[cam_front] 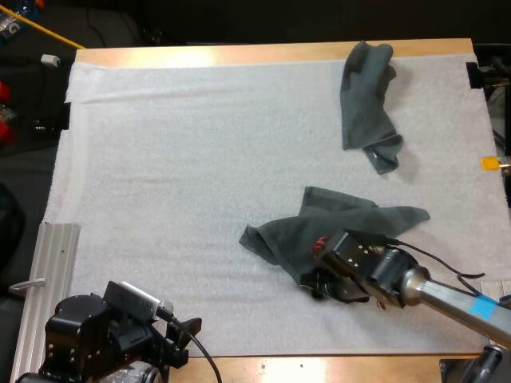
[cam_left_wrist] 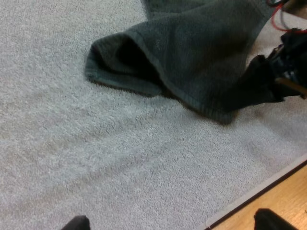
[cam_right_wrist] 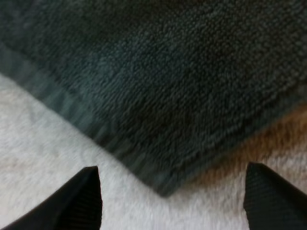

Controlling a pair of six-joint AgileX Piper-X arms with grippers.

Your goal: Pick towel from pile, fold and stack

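While the right gripper point(cam_front: 318, 281) sits lower right of centre, fingers point(cam_right_wrist: 81, 196) spread wide over a corner of the crumpled towel point(cam_front: 343, 219) — gripping nothing, second towel point(cam_front: 367, 104) lying upper right, left gripper point(cam_front: 182, 339) at lower left, fingers point(cam_left_wrist: 76, 223) apart above the white mat point(cam_front: 176, 175).

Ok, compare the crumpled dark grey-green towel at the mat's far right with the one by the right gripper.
The far towel lies bunched in a narrow strip; the near towel spreads wider, one edge curled over. The far towel lies alone; the near towel has the open right gripper at its corner. Both are grey-green, on the white mat.
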